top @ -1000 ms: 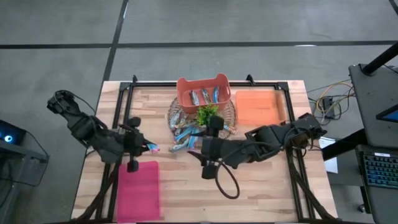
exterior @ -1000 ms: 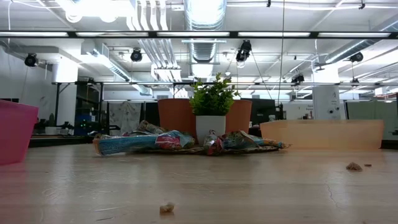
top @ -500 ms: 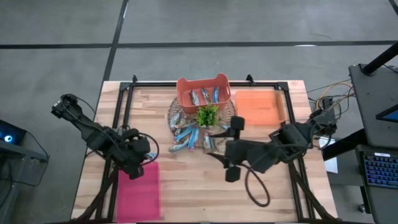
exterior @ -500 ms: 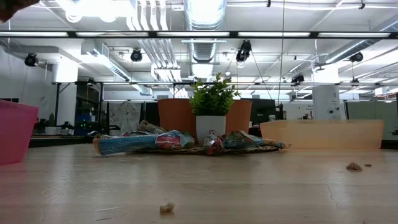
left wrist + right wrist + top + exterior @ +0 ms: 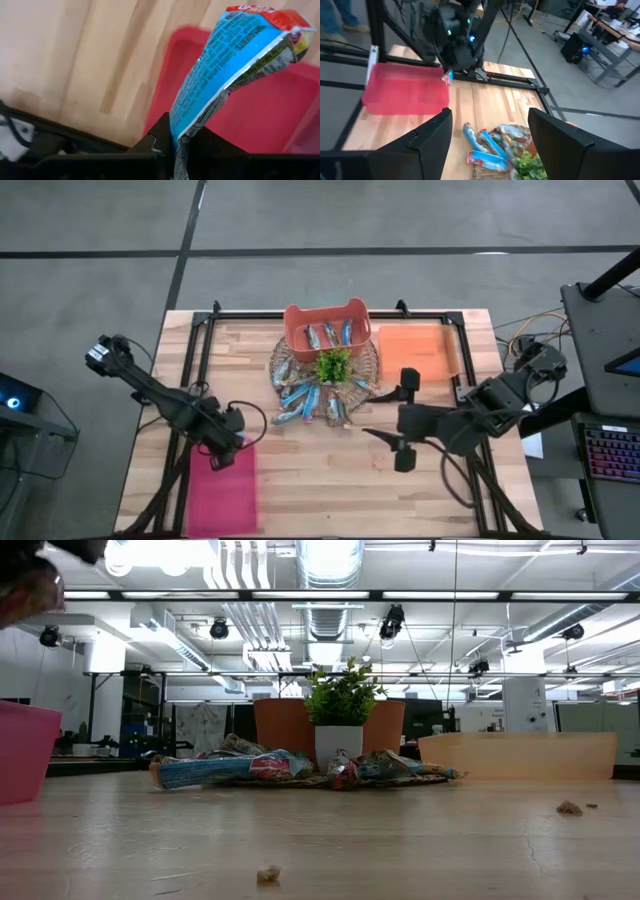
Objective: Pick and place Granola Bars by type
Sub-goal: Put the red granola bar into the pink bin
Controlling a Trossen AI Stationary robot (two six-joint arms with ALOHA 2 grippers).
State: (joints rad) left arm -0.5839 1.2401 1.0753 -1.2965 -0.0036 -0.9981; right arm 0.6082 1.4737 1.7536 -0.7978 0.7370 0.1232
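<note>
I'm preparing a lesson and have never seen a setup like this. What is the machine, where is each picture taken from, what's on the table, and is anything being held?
It is a robot with two dark arms at a wooden table. One picture looks straight down, one looks level across the tabletop, and one comes from each wrist.

The left gripper is shut on a blue-wrapped granola bar above the pink bin. The right gripper is open and holds nothing.

Mid-table, more wrapped bars lie around a small green plant. Behind them stands an orange basket with a few bars, and beside it an orange tray.
</note>
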